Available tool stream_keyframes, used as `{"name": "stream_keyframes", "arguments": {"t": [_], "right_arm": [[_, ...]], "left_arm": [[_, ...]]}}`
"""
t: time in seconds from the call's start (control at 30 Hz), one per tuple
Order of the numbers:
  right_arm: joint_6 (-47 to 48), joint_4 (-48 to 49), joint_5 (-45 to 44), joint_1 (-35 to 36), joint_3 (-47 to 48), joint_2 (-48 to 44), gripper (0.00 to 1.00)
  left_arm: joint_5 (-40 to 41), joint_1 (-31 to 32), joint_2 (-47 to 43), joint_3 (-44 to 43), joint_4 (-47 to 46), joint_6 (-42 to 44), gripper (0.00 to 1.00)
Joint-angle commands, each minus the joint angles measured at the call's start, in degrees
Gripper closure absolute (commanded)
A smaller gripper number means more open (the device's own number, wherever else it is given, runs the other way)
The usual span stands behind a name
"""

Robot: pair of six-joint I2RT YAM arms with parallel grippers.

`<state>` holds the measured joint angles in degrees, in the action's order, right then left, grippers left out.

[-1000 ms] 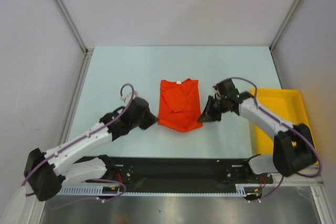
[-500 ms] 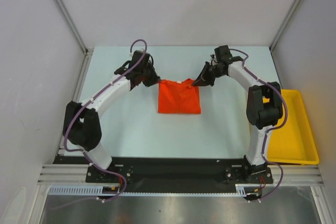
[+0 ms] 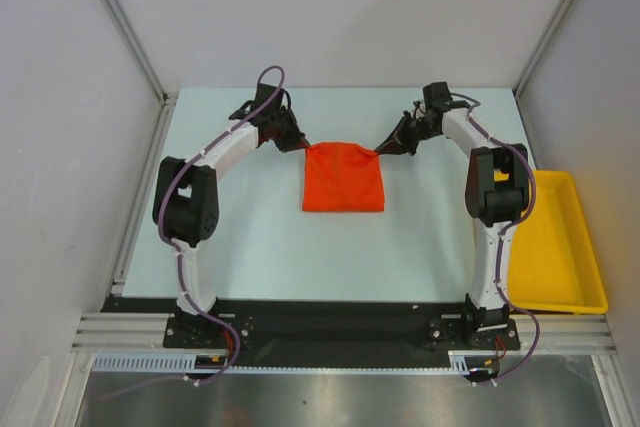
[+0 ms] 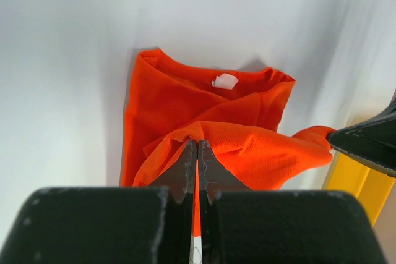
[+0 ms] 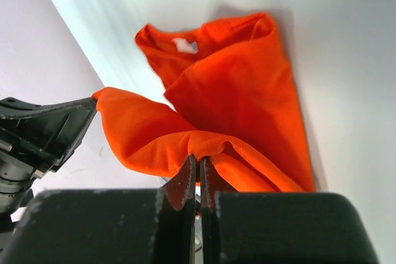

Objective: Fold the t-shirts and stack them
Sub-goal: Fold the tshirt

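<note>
Orange-red t-shirt (image 3: 343, 179) stretches between my left gripper (image 3: 298, 145) and right gripper (image 3: 386, 149), both clamped tight on its far corners, now farther from my bases than before.

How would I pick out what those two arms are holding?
Look at the pale table, toward its far middle, between the two arms. There lies a folded t-shirt, its far corners pinched by the left hand and the right hand. It is the only soft, orange-red thing; the tray at the right edge is yellow and rigid.
</note>
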<state>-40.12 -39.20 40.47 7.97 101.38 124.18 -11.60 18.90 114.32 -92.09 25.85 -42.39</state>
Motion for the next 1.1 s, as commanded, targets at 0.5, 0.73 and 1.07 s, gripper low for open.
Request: {"name": "stream_keyframes", "arguments": {"t": [0.5,0.73,1.07], "right_arm": [[-1.8,0.3,5.1,-1.7,13.2,12.5,0.95],[-0.8,-1.6,-0.1,-4.1,17.6,14.9,0.75],[18.8,-8.4,-9.1,-2.7,13.0,4.0,0.37]], "left_arm": [[-2.6,-2.5,9.2,-10.4,-1.0,1.5,0.98],[-0.2,-3.6,12.8,-15.6,1.6,4.8,0.79],[1.8,-3.3,-0.1,-11.9,4.1,18.9,0.53]]}}
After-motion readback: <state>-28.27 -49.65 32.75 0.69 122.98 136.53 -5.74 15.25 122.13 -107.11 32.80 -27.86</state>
